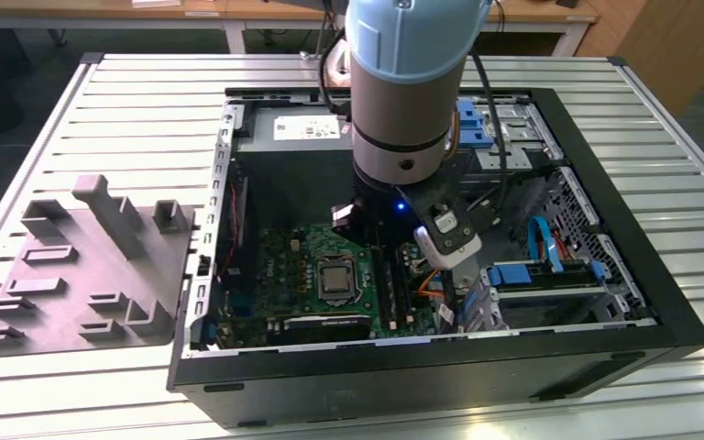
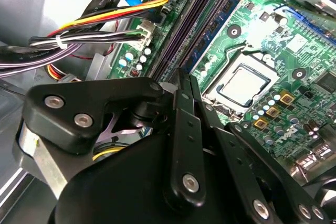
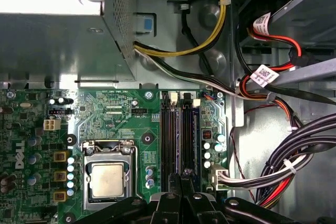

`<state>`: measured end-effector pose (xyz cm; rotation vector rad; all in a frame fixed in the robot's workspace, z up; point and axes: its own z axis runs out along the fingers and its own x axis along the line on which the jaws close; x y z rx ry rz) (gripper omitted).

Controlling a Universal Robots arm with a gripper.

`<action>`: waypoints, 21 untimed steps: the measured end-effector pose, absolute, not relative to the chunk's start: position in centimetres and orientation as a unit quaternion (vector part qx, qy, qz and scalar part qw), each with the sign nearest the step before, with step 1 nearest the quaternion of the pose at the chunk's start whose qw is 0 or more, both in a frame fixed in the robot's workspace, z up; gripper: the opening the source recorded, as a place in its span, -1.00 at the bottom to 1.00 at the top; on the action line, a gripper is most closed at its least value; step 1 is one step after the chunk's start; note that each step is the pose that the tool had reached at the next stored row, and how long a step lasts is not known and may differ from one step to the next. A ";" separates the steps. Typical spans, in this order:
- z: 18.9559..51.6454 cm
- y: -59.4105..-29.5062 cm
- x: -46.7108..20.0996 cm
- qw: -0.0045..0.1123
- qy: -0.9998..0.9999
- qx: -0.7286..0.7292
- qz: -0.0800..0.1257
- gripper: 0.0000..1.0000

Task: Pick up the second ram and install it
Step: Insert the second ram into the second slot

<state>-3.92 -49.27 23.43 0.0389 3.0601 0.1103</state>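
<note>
The gripper (image 2: pixel 181 76) hangs inside the open computer case (image 1: pixel 450 365), fingers (image 2: pixel 180 129) pressed together; its tips sit over the black memory slots (image 3: pixel 169 135), beside the silver processor (image 3: pixel 106 178).

In the exterior view the arm (image 1: pixel 407 82) is running out past the picture's edge. It is also standing in front of the computer case (image 1: pixel 450 367), blocking the motherboard just beside the processor socket (image 1: pixel 331 275) on the exterior view's right. In both wrist views the gripper (image 2: pixel 181 77) (image 3: pixel 181 178) is being cut off by the picture's edge. Its black body is covering the ends of the memory slots (image 3: pixel 181 135) beside the socket, so whatever is lying beneath cannot be told. The power-supply box (image 3: pixel 52 24), beyond the socket, is being clipped by the edge and is washing out to white. Print around the socket is reading too small.
</note>
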 end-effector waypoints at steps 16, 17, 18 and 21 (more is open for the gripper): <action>23.1 -49.3 -3.9 0.040 0.998 0.013 0.036 -0.76; 23.1 -49.3 -3.9 0.040 0.998 0.013 0.036 -0.76; 23.1 -49.3 -3.9 0.040 0.998 0.013 0.036 -0.76; 23.0 -49.3 -3.9 0.040 0.998 0.013 0.036 -0.76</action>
